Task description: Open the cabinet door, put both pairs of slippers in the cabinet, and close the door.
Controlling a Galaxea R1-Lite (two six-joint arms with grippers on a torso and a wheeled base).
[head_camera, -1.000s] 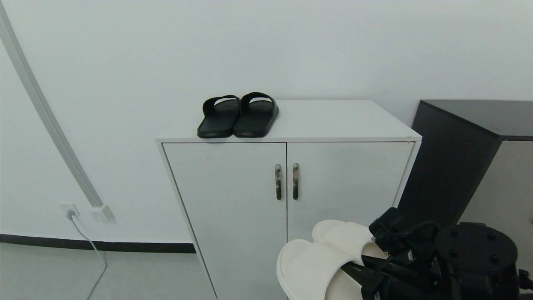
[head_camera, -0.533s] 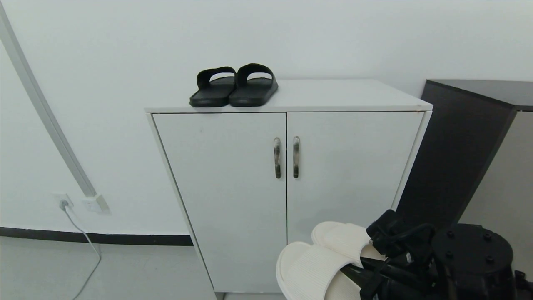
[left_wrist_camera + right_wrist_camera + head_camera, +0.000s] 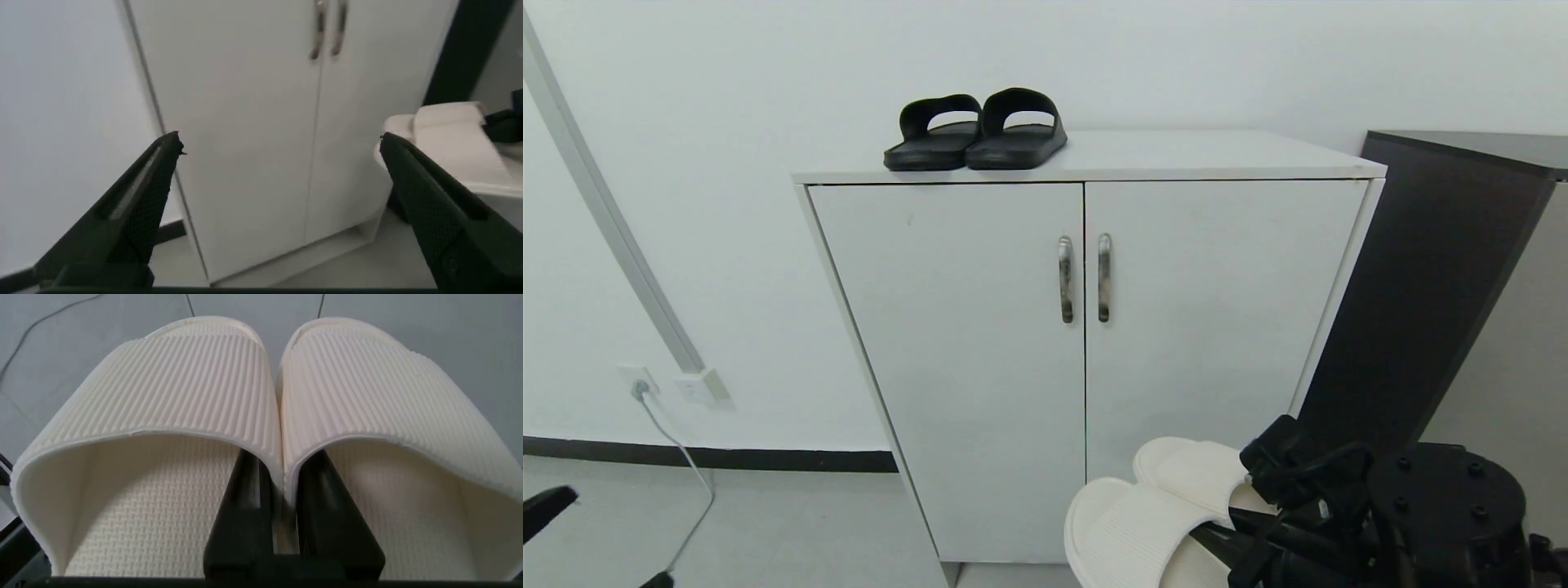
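Note:
The white cabinet (image 3: 980,359) stands against the wall with both doors shut and two metal handles (image 3: 1084,278) at the centre seam. A pair of black slippers (image 3: 977,132) rests on its top at the left. My right gripper (image 3: 275,527) is shut on the pair of white slippers (image 3: 270,416), pinching their inner edges together; in the head view the white slippers (image 3: 1156,510) hang low in front of the right door. My left gripper (image 3: 282,200) is open, low and left of the cabinet (image 3: 270,139), facing its left door.
A dark cabinet (image 3: 1445,278) stands right beside the white one. A grey conduit (image 3: 605,220) runs down the wall to a socket (image 3: 637,382) with a cable trailing onto the floor at the left.
The head camera has dropped, so the cabinet shows higher and more front-on. The white slippers stay held in the right gripper. A left fingertip has come into view at the lower left.

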